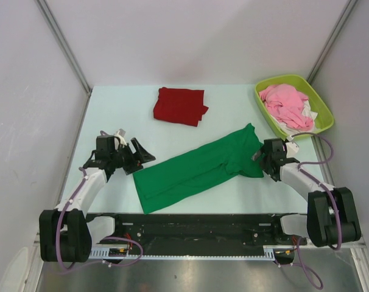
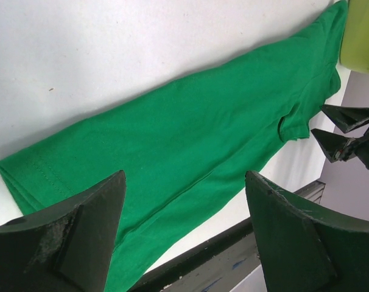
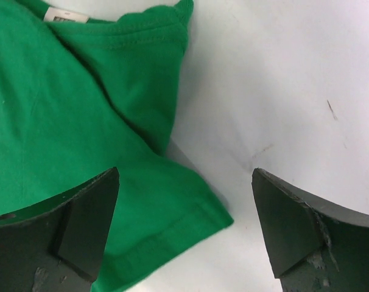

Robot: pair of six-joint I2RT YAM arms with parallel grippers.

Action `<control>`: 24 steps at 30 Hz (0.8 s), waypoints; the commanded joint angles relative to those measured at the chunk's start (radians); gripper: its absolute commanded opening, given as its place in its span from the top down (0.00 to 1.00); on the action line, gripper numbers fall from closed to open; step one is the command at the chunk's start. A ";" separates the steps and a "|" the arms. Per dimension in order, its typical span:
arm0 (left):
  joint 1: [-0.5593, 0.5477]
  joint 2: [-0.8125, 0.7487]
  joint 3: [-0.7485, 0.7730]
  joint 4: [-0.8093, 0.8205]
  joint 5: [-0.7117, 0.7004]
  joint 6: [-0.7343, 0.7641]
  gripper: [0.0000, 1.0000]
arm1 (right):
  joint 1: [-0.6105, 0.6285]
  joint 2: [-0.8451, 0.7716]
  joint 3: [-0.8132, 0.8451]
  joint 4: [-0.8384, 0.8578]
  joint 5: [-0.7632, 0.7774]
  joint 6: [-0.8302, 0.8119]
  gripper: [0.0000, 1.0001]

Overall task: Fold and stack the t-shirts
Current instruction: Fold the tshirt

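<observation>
Green cotton t-shirt (image 1: 200,170), long strip, spans btw my left gripper (image 2: 184,182) & right gripper (image 3: 184,176), both wide open, empty; prob. one end each for next fold.

Bright, even and diffuse from overhead in the top view, with only faint, short shadows on the pale bench (image 1: 111,109). Washes the walls (image 1: 203,36) to near white, yet leaves no hard glare. Sharp across the centre; wide-angle look, with the corner posts (image 1: 63,45) splaying toward the upper edges. In the left wrist view, renders the green t-shirt (image 2: 190,134) crisp, hem stitching legible, but blurs the dark left claw (image 2: 184,176) up close. In the right wrist view, lays a thin grey shadow along the sleeve edge and softens the right claw (image 3: 184,173) likewise.
</observation>
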 commanded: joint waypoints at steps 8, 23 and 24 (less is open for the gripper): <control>0.007 0.011 0.037 0.003 0.039 0.038 0.16 | -0.045 0.251 0.019 0.221 -0.058 0.016 0.27; 0.007 -0.043 0.018 -0.033 0.047 0.046 0.15 | -0.007 0.542 0.375 0.218 -0.116 0.002 1.00; 0.007 -0.042 0.018 -0.030 0.051 0.042 0.15 | -0.005 0.567 0.407 0.210 -0.116 0.002 1.00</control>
